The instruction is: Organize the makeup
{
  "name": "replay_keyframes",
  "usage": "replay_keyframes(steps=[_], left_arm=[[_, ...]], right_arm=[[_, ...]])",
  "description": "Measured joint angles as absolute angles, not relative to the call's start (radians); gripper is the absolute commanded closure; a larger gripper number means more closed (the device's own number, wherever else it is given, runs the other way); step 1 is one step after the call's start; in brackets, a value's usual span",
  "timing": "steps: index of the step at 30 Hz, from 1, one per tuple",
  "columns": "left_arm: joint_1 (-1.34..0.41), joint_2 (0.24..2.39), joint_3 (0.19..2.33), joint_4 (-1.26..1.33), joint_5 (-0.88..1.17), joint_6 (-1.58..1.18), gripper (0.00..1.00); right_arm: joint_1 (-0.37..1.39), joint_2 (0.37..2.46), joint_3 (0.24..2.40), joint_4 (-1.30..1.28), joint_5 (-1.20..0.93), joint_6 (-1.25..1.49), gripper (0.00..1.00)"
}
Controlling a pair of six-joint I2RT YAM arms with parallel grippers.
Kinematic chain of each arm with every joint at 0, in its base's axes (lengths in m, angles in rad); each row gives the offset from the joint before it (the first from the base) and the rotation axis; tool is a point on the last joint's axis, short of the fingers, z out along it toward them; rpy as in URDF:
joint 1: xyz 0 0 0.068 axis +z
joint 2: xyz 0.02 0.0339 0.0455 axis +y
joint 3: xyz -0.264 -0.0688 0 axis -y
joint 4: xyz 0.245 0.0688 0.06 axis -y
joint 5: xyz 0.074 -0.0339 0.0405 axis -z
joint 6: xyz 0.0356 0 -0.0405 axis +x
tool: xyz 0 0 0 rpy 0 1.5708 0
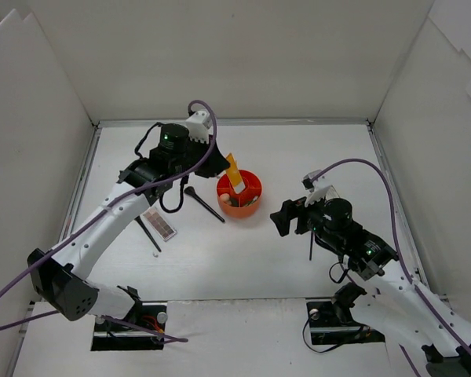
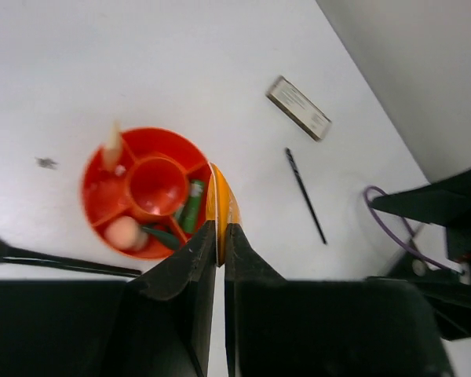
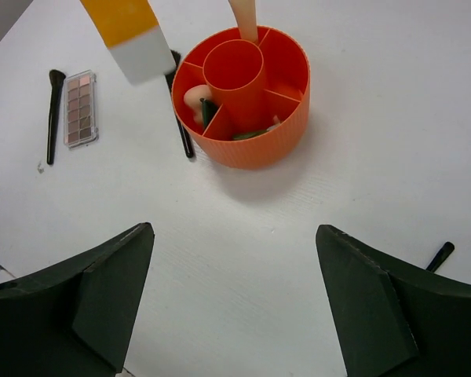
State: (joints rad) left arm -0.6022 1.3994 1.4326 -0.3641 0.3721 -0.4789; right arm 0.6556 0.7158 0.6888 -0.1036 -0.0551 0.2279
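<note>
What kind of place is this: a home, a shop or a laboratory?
Probably a robot test bench in a laboratory. A white table is boxed in by plain white panels, and the left arm and right arm are mounted at its near edge.

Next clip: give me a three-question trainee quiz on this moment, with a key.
1. True or false: the left gripper is shut on the orange tube.
2. Fill in: the jaws of the right gripper stand ___.
3. Where is the eyeshadow palette? A. in the left gripper B. flat on the table C. in the right gripper
Key: 1 true; 2 open; 3 B.
</note>
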Motion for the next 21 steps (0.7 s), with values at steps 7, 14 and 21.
replay_keyframes(steps=[7,14,21], left_arm=[[-0.539,1.37,1.427,-0.325,0.213,-0.277,1.0],[-0.489,1.466,1.413,-0.24,0.193,-0.133,1.0],[-0.477,1.555,1.411,-0.178,0.23,-0.087,1.0]], right_arm=[[0.656,0.697,0.689,-0.128,-0.002,0.211,0.18],[0.656,0.697,0.689,-0.146,0.03,0.204,0.18],[0.656,0.69,0.688,-0.155,0.055,0.2,0.18]])
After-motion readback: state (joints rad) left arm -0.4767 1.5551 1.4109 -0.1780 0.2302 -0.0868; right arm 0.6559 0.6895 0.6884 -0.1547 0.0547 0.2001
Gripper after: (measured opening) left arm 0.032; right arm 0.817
